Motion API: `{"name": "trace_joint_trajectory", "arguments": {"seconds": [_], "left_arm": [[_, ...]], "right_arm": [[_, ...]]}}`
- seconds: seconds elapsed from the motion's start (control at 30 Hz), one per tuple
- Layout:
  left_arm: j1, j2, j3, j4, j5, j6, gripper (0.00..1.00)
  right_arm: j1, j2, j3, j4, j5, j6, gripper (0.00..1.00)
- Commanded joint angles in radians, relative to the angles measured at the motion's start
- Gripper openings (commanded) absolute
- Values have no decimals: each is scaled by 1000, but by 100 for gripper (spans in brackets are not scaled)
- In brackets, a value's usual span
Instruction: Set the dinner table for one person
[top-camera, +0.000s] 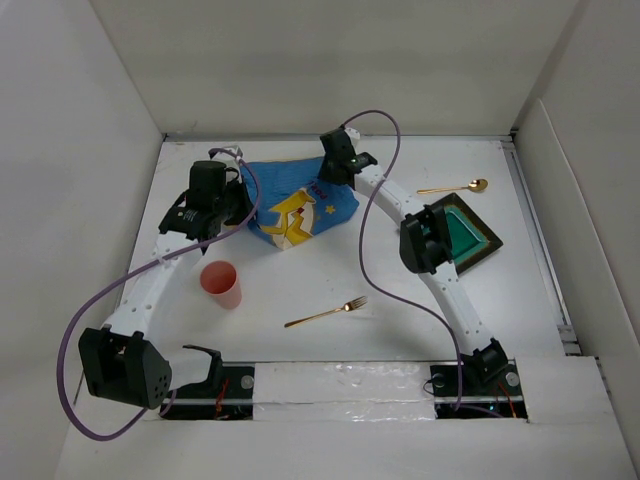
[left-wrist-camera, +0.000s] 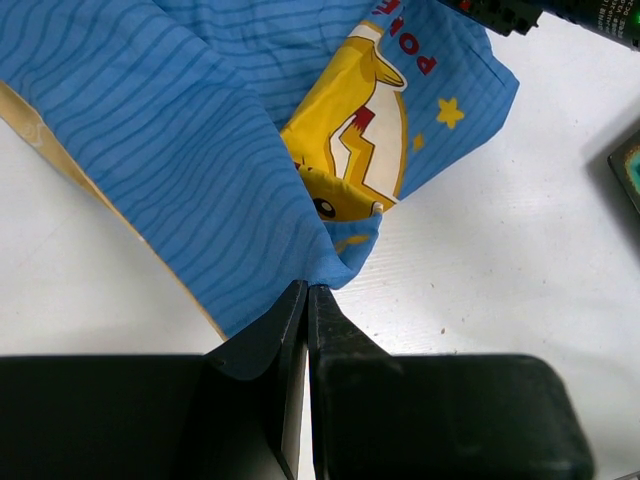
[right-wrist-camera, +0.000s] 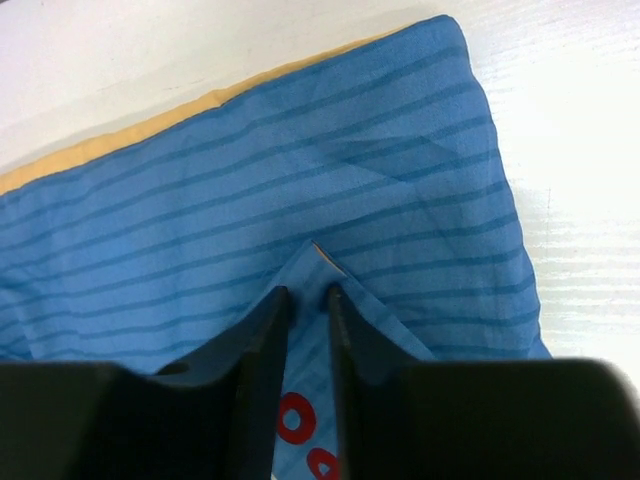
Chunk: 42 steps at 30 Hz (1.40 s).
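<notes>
The blue cartoon-printed cloth mat (top-camera: 295, 205) lies rumpled and partly folded at the back middle of the white dinner table (top-camera: 350, 270). My left gripper (top-camera: 243, 205) is at the mat's left side. In the left wrist view it (left-wrist-camera: 307, 290) is shut on a bunched edge of the mat (left-wrist-camera: 200, 150). My right gripper (top-camera: 330, 175) is at the mat's far right corner. In the right wrist view it (right-wrist-camera: 308, 293) pinches a folded corner of the mat (right-wrist-camera: 300, 170), with a narrow gap between its fingers.
A pink cup (top-camera: 221, 284) stands near the left arm. A gold fork (top-camera: 327, 313) lies at the front middle. A gold spoon (top-camera: 455, 187) lies at the back right. A dark square plate with a green centre (top-camera: 465, 237) sits under the right arm's elbow.
</notes>
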Motion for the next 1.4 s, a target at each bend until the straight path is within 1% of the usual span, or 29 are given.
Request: {"name": "trace_joint_trajectory", "arguments": {"seconds": [0.0,0.03,0.07,0.17,0.3,0.4,0.43,0.47,0.53,0.57,0.6,0.67,0.7,0.73,0.77,0.8,0.87,0.9,0.93,1.03,1.13,1.23,1.33,1.37], "left_arm": [[-1,-37,-5,28,7,8,0],[-1,-35,-2,28,7,8,0],[-1,-32,0,26,4,8,0],[-1,-31,6,23,-13,10,0],[-1,-24,35,8,-47,8,0],[-1,-21,67,2,-97,-2,0],[-1,-23,87,5,-113,-6,0],[-1,-23,96,6,-148,-16,0],[-1,-21,135,15,-171,-27,0],[-1,-21,153,18,-185,-33,0],[-1,-21,167,25,-189,-42,0],[-1,-21,221,31,-218,-53,0],[-1,-26,238,41,-228,-62,0],[-1,-30,277,44,-243,-65,0],[-1,-38,335,57,-273,-78,0],[-1,-38,336,57,-274,-78,0],[-1,-50,376,66,-292,-81,0],[-1,-52,408,69,-295,-85,0],[-1,-57,422,72,-295,-88,0],[-1,-55,462,78,-269,-95,0],[-1,-25,486,87,-229,-98,0],[-1,41,498,101,-208,-93,0],[-1,117,515,135,-217,-79,0],[-1,164,532,140,-222,-73,0]], "right_arm": [[-4,-41,-16,42,16,2,24],[5,-53,-36,68,26,-2,20],[5,-69,-73,83,32,2,13],[5,-136,-130,149,52,-3,0],[15,-251,-245,246,78,-24,0],[15,-366,-302,271,108,-52,0],[15,-401,-355,292,115,-60,0],[15,-478,-390,307,121,-78,0],[15,-562,-466,343,137,-90,0],[15,-607,-537,349,141,-101,0],[15,-694,-576,360,144,-107,0],[15,-786,-683,358,155,-124,0],[15,-883,-716,352,158,-129,0],[15,-937,-751,346,172,-136,0],[15,-1040,-847,332,180,-150,0],[15,-1096,-848,332,180,-150,0],[15,-1193,-904,314,194,-170,0],[27,-1277,-911,291,207,-176,0],[27,-1311,-914,274,212,-184,0],[15,-1385,-894,216,203,-189,0],[-24,-1387,-860,188,197,-198,0],[-76,-1355,-837,197,165,-202,0],[-123,-1278,-784,217,105,-201,0],[-149,-1232,-767,229,95,-201,0]]}}
